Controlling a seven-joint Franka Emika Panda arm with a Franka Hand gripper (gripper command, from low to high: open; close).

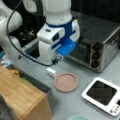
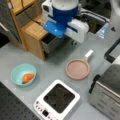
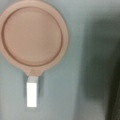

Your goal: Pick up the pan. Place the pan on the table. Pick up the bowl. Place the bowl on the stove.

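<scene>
The pinkish-brown pan lies flat on the grey table, its short white handle pointing toward the arm. It fills the upper left of the wrist view, with nothing inside it. The gripper hangs above the table just beyond the handle, apart from the pan; its fingers do not appear in the wrist view. The teal bowl with an orange piece inside stands on the table at a front view's left; only its rim shows at a front view's bottom. The white stove has nothing on it.
A steel toaster oven stands beside the stove. A light wooden block with an open drawer sits on the other side of the pan.
</scene>
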